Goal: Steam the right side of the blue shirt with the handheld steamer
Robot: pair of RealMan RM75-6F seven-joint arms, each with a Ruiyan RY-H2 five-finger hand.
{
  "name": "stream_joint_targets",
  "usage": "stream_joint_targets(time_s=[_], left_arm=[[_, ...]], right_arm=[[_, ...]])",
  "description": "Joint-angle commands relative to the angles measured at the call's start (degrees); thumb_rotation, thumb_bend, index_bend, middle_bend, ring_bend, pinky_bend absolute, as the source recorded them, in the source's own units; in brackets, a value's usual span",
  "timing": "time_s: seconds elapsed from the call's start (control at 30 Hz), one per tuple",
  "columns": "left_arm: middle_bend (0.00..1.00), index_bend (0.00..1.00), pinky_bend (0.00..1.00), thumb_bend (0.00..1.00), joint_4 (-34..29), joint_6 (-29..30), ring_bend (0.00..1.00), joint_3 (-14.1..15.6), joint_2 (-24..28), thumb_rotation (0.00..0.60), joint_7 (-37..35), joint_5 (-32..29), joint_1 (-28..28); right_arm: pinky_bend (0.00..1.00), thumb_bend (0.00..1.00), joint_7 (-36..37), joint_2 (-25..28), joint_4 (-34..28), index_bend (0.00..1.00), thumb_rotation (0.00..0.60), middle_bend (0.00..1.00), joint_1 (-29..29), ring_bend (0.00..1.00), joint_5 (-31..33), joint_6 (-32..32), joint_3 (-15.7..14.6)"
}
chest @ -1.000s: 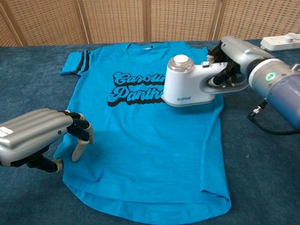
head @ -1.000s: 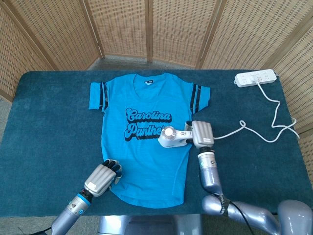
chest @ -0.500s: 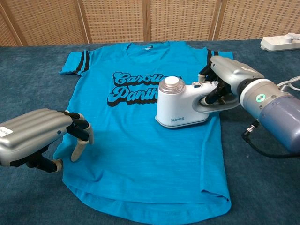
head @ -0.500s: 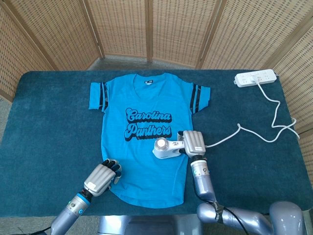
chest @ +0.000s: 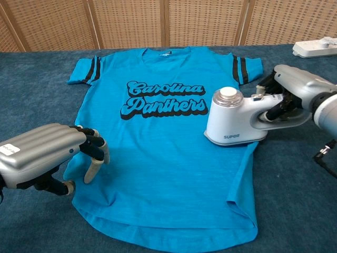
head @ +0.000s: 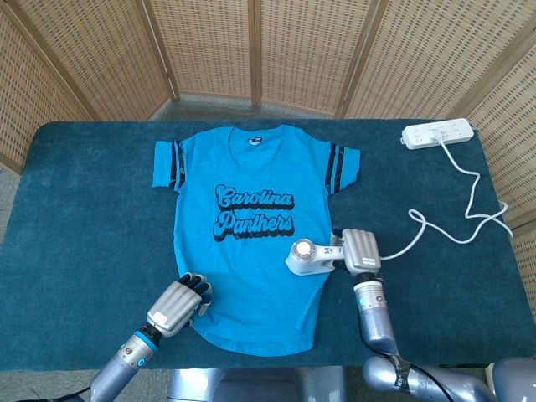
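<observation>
Head view: blue shirt (head: 249, 234) lies flat on the dark teal table (head: 84, 209), collar at the far side, hem near; "Carolina Panthers" lettering across the chest; white handheld steamer (head: 308, 257) sits on the shirt's right edge, just below the lettering's right end; right hand (head: 358, 249) clamped round the steamer's handle, forearm running back toward the near edge; left hand (head: 179, 303) at the shirt's near-left hem, fingers curled in w/ nothing in them, fingertips over the fabric edge; white power strip (head: 435, 133) at the far-right corner, white cable (head: 469, 201) snaking from it toward the right hand

Chest view: steamer (chest: 234, 123) upright on its base, right at the shirt's (chest: 158, 153) right side seam, base partly on fabric, partly over the table (chest: 295, 200); right hand (chest: 295, 95) grips the handle from the right, fingers wrapped through the loop; left hand (chest: 47, 155) low at near left, fingers bent downward, tips on or just above the shirt, can't tell which; power strip (chest: 316, 47) at far right edge
</observation>
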Motion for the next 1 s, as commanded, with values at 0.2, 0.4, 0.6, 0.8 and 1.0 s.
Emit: stream_joint_targets(time_s=[0.2,0.4,0.6,0.8,1.0], left_arm=[[0.37,0.65,0.22,0.42,-0.2,0.3,0.23,0.4,0.3,0.600,0.0,0.5,0.1],[0.37,0.65,0.22,0.42,0.0,0.3,0.23,0.3,0.1,0.600,-0.1,0.4,0.2],[0.37,0.65,0.22,0.42,0.4,0.2,0.23,0.2,0.0,0.600,-0.5,0.0,0.2],[0.37,0.65,0.22,0.42,0.3,0.4,0.23,0.3,0.3,0.600,-0.9,0.2,0.3],[0.37,0.65,0.22,0.42,0.2,0.3,0.23,0.3,0.2,0.600,-1.0,0.2,0.3]], right_arm=[[0.60,0.38,3.3,4.6,-1.4,0.67,0.600,0.68,-3.1,0.70,-0.5,0.4,-0.1],[0.60,0.38,3.0,5.9,-4.3,0.67,0.600,0.68,-2.5,0.69,-1.5,0.3,1.0],[0.60,0.38,-1.2,3.8,-7.8,0.67,0.600,0.68,0.1,0.70,-1.3,-0.1,1.8],[0.60,0.38,-4.4,-1.2,-6.5,0.67,0.600,0.68,2.7,0.70,-0.2,-1.2,1.3],[0.60,0.38,-5.6,-4.5,-4.9,0.67,0.600,0.68,4.0,0.70,0.0,-2.0,0.5]])
